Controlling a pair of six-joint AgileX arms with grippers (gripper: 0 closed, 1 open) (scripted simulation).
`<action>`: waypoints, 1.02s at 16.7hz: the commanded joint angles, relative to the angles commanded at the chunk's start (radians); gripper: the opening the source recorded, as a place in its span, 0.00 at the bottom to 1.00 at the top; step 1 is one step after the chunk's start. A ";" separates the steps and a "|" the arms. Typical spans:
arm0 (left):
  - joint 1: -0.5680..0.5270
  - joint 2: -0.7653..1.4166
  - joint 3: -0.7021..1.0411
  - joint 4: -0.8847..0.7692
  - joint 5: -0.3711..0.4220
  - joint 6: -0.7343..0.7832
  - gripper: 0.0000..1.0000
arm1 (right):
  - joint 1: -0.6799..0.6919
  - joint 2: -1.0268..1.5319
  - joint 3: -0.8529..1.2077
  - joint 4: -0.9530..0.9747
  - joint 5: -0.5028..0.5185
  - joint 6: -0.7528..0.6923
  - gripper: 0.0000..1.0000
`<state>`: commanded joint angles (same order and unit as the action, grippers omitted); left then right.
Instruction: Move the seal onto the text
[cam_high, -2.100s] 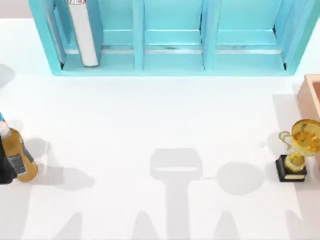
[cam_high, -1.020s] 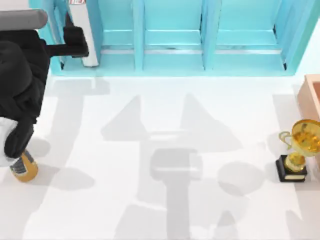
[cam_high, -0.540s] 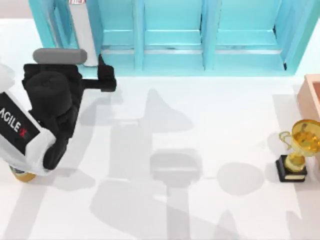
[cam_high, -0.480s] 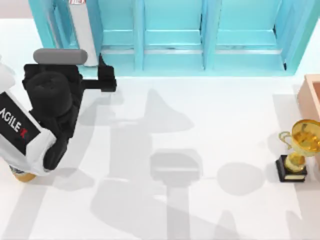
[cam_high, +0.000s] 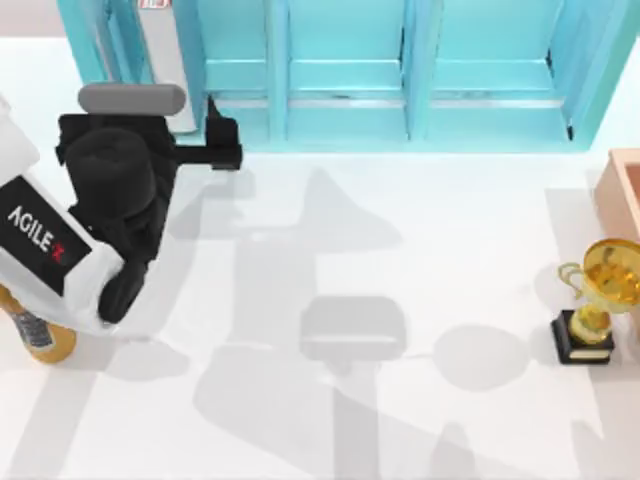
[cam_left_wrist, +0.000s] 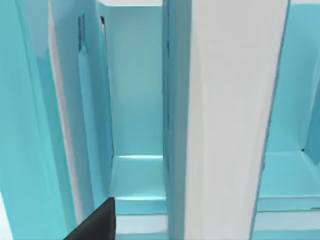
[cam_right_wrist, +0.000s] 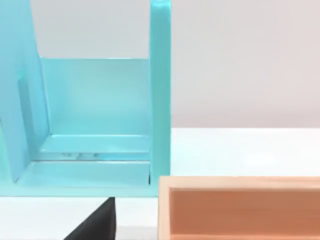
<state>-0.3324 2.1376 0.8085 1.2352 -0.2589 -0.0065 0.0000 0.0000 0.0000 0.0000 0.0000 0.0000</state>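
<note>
The text is a teal book with white page edges, standing upright in the left compartment of the teal shelf. From the left wrist its white page block and teal cover stand close ahead. My left gripper is open at the shelf's front edge, just in front of the book, holding nothing. One of its fingers is in the left wrist view. The seal is out of view. A black part of my right gripper appears in the right wrist view, facing the shelf's right end.
A gold trophy on a black base stands at the table's right. A tan wooden box sits behind it at the right edge, also seen from the right wrist. An amber bottle stands at the left edge under my left arm.
My left arm came in from the left and swung to the shelf's front. Over the last half second its gripper crept slightly right and toward the shelf.
</note>
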 joint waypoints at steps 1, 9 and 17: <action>-0.003 0.015 0.037 -0.021 -0.002 0.000 1.00 | 0.000 0.000 0.000 0.000 0.000 0.000 1.00; 0.056 0.197 0.361 -0.167 0.055 0.002 1.00 | 0.000 0.000 0.000 0.000 0.000 0.000 1.00; 0.068 0.217 0.394 -0.179 0.068 0.004 0.85 | 0.000 0.000 0.000 0.000 0.000 0.000 1.00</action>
<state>-0.2647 2.3543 1.2030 1.0560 -0.1914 -0.0029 0.0000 0.0000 0.0000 0.0000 0.0000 0.0000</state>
